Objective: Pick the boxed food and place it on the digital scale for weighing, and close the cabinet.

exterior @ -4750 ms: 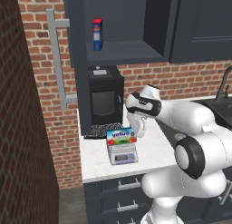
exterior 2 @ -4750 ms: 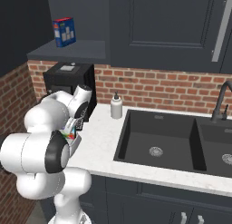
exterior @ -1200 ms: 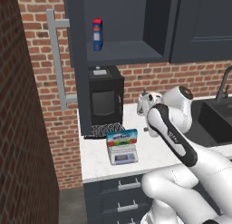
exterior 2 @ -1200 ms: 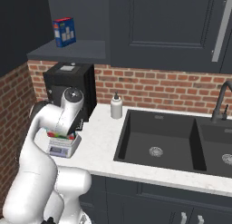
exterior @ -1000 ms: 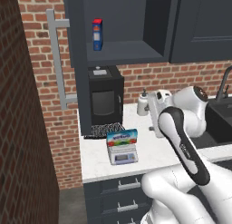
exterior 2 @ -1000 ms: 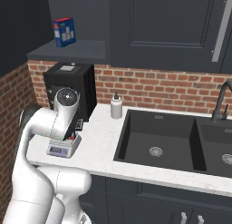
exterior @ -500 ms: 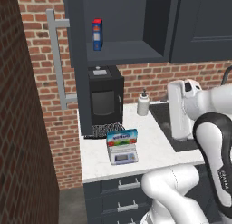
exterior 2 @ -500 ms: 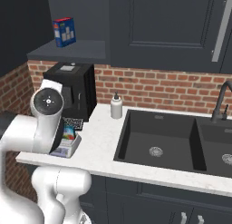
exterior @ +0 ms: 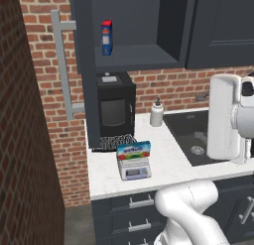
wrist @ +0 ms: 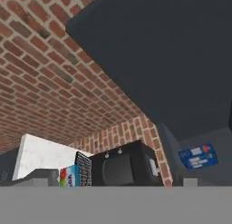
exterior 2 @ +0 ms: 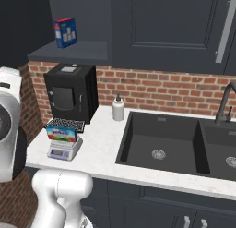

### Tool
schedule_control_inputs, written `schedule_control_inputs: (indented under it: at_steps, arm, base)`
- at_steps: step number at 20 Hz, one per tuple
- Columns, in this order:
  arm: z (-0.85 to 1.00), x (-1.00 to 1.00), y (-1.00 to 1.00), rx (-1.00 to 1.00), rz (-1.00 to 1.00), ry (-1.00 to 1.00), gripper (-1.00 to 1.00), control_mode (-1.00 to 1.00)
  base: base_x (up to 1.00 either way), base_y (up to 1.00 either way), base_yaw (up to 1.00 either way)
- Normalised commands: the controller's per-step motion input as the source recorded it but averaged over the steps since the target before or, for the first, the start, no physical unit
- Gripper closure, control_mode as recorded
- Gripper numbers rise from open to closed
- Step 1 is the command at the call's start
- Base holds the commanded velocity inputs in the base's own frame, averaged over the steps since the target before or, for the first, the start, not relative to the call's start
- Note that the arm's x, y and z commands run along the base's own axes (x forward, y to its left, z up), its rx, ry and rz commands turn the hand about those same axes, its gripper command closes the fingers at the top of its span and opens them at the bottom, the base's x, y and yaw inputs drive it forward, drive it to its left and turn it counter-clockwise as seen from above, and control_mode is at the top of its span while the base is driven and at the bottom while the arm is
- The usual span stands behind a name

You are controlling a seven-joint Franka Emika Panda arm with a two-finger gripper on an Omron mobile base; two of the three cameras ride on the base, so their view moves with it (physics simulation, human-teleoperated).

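- Left base view: one light-blue boxed food (exterior: 134,150) stands upright on the single square silver digital scale (exterior: 136,169), on the white marbled bench (exterior: 171,157).
- One matte navy cabinet (exterior: 134,28) stands with its door (exterior: 84,65) swung wide.
- White arm (exterior: 225,117) raised at the right; hand's fingers spread apart, gripping nothing.
- One tall red-and-blue box (exterior: 106,38) on the shelf.

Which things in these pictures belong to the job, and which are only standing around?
Belong to the job:
- boxed food, already on the scale
- digital scale
- cabinet, its door open

Only standing around:
- coffee machine
- red-and-blue box on the cabinet shelf
- soap bottle
- sink
- faucet
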Motion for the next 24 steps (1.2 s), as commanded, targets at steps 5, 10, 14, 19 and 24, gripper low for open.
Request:
schedule_control_inputs:
  at_steps: [5, 10, 14, 19, 24]
  arm:
    - [0.6, -1.0, 0.43, 0.04, 0.0, -0.2, -1.0, -1.0]
    - [0.7, -0.95, 0.11, 0.08, 0.02, -0.14, -1.0, -1.0]
    - [0.44, -0.43, 0.28, 0.01, 0.08, -0.08, -1.0, -1.0]
    - [0.02, 0.01, 0.53, 0.0, 0.24, 0.0, -1.0, -1.0]
    - [0.0, 0.11, 0.27, 0.0, 0.29, 0.0, -1.0, -1.0]
  base:
    - [0.0, 0.0, 0.0]
    - [0.0, 0.0, 0.0]
    - [0.0, 0.0, 0.0]
    - [0.0, 0.0, 0.0]
    - [0.0, 0.0, 0.0]
